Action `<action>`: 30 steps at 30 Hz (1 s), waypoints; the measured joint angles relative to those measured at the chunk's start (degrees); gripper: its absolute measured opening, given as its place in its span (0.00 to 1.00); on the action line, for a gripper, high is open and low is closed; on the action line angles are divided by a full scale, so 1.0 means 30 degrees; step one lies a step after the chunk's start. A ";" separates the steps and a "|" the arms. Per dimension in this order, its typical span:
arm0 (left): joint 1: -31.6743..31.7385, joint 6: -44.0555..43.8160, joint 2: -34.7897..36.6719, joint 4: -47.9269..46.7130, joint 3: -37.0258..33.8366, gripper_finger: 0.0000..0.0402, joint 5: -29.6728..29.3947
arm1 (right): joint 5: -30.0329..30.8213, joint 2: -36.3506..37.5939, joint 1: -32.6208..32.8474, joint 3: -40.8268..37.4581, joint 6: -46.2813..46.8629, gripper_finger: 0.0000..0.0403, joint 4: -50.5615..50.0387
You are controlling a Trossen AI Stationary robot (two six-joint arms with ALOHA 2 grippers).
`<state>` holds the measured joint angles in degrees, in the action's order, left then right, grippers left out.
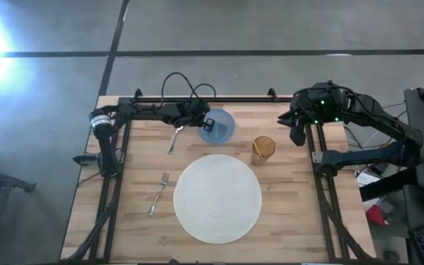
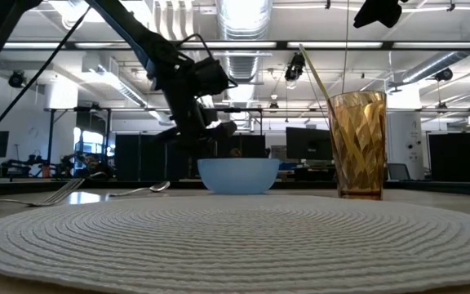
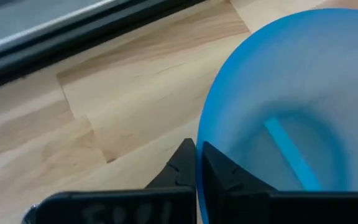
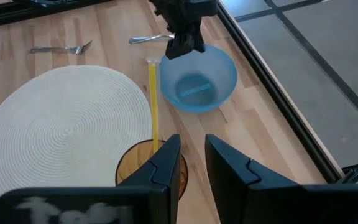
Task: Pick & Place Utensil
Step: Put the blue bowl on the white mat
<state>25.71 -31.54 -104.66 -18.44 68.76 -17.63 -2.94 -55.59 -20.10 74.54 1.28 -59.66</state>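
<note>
The left gripper (image 1: pixel 207 123) is at the rim of the blue bowl (image 1: pixel 218 126), on the bowl's side nearest the left arm. In the left wrist view its 2 fingers (image 3: pixel 185 167) stand pressed together with the thin bowl rim (image 3: pixel 199 134) clamped between them: 1 finger outside the wall, 1 inside. State: closed tight on the bowl rim. The low view shows the same gripper (image 2: pixel 205 126) reaching down to the bowl (image 2: pixel 238 175), which sits on the wooden table (image 1: pixel 293 195).

Positions relative to the left gripper:
- Spoon (image 1: pixel 174 139): just beside the gripper, on the side away from the bowl, lying flat on the table.
- Fork (image 1: pixel 158 194): further toward the front edge of the table, well apart, left of the round woven placemat (image 1: pixel 217 198).
- Placemat: in front of the gripper and bowl, near but not touching the bowl.
- Amber glass (image 1: pixel 263 148) with a yellow straw (image 4: pixel 152 99): beyond the bowl, on its far side from the gripper.

Neither utensil is held by a gripper.

The right gripper (image 1: pixel 297 126) hangs beyond the glass, on the right arm's side of the table. In the right wrist view its fingers (image 4: pixel 166 163) stand narrowly apart with a clear gap between them, holding nothing, above the glass (image 4: pixel 149 169).
</note>
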 joint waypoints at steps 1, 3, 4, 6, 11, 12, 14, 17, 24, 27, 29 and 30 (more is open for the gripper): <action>0.0000 0.0245 0.0000 -0.0019 0.0086 0.01 -0.0006 | 0.0000 0.0000 -0.0007 0.0000 0.0000 0.17 0.0000; -0.0017 0.0658 0.0152 -0.0041 0.0168 0.01 -0.0017 | 0.0000 0.0000 0.0000 0.0000 0.0007 0.17 -0.0007; -0.0033 0.0867 0.0278 -0.0087 0.0206 0.01 -0.0029 | 0.0000 0.0000 -0.0005 0.0000 0.0007 0.17 -0.0015; -0.0058 0.1198 0.0748 -0.0346 0.0266 0.00 -0.0032 | 0.0000 0.0000 0.0000 0.0000 0.0000 0.17 -0.0022; -0.0085 0.1794 0.2587 -0.1447 0.0287 0.00 0.0254 | 0.0000 0.0000 -0.0005 0.0000 -0.0085 0.17 -0.0023; -0.0120 0.1977 0.3049 -0.1807 0.0287 0.00 0.0415 | 0.0000 0.0000 -0.0005 0.0000 -0.0119 0.17 -0.0022; -0.0259 0.2179 0.4052 -0.2785 0.0287 0.00 0.0729 | -0.0003 0.0000 -0.0003 0.0000 -0.0128 0.17 -0.0022; -0.0676 0.2503 0.5590 -0.4240 0.0287 0.00 0.0977 | -0.0007 0.0000 -0.0006 0.0000 -0.0144 0.17 -0.0022; -0.3091 0.2538 0.8749 -0.6107 0.0249 0.00 0.1175 | -0.0007 0.0000 0.0000 0.0000 -0.0146 0.17 -0.0022; -0.4628 0.2490 0.9470 -0.6255 0.0243 0.00 0.1224 | -0.0007 0.0000 0.0000 0.0000 -0.0142 0.17 -0.0015; -0.5744 0.2386 0.9715 -0.6306 0.0200 0.00 0.1231 | -0.0002 0.0000 0.0000 0.0000 -0.0027 0.17 -0.0015; -0.6278 0.2277 0.9764 -0.6346 0.0177 0.00 0.1231 | -0.0007 0.0000 0.0000 0.0000 0.0016 0.17 -0.0022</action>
<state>6.88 -24.71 -75.37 -37.47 69.29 -13.93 -2.96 -55.59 -20.10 74.54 1.33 -59.72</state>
